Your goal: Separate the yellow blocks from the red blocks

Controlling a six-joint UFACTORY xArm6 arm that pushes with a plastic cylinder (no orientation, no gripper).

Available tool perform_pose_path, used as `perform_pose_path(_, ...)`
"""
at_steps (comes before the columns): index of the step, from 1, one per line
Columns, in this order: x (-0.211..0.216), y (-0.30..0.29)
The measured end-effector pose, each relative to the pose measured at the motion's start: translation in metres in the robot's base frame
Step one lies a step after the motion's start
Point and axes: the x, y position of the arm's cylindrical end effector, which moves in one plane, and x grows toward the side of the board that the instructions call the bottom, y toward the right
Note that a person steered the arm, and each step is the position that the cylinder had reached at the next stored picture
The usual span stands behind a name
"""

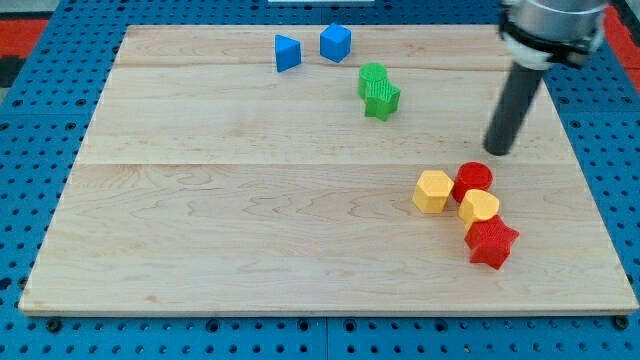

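Note:
A yellow hexagon block (pixel 433 191) lies at the lower right of the wooden board (pixel 250 200), touching a red cylinder (pixel 473 180) on its right. A yellow heart-shaped block (pixel 479 207) sits just below the red cylinder, and a red star block (pixel 491 243) touches it from below. My tip (pixel 498 150) is just above and to the right of the red cylinder, a short gap away from it.
A blue triangular block (pixel 287 53) and a blue cube (pixel 336 43) lie near the top edge. A green cylinder (pixel 372 77) and a green star block (pixel 381 99) touch each other at the upper middle. Blue pegboard surrounds the board.

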Motion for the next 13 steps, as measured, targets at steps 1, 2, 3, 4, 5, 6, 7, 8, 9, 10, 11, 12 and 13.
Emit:
perform_pose_path(1,0.075,0.024)
perform_pose_path(2,0.106,-0.006)
perform_pose_path(3,0.095,-0.058)
perform_pose_path(4,0.07,-0.082)
perform_pose_path(5,0.047,-0.115)
perform_pose_path(6,0.037,-0.132)
perform_pose_path(7,0.05,-0.121)
perform_pose_path(8,0.078,-0.12)
perform_pose_path(9,0.086,-0.037)
perform_pose_path(10,0.059,-0.019)
perform_pose_path(11,0.023,-0.026)
perform_pose_path(12,0.02,-0.051)
perform_pose_path(13,0.025,-0.061)
